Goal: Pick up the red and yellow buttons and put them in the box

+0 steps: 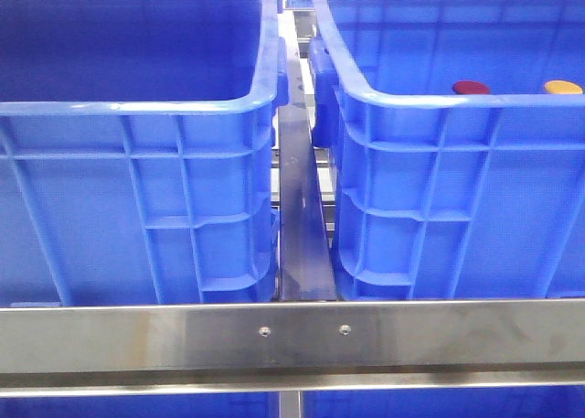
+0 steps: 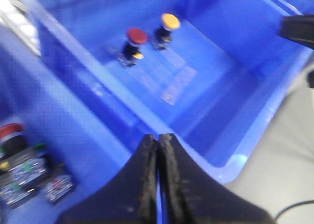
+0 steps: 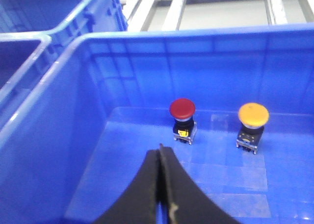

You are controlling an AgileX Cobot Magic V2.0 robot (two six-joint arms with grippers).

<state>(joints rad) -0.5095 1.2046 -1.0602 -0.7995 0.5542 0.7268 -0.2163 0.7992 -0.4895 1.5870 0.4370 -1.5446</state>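
Inside the right blue crate [image 1: 439, 153], a red button [image 3: 182, 108] and yellow button [image 3: 253, 114] are seen upright, apart; left gripper [image 2: 158, 140] and right gripper [image 3: 160, 150] are pressed closed, empty.

Each tool has two matte black fingers, broad at the base and tapering to narrow tips: left tool [image 2: 158, 138], right tool [image 3: 160, 148]. Finger edges appear slightly worn.

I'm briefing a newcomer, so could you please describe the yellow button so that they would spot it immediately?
Look in the blue crate on the right in the front view. Two mushroom-head buttons stand upright on its floor, apart from each other. The yellow button has an orange-yellow cap; the red button beside it has a dark red cap.
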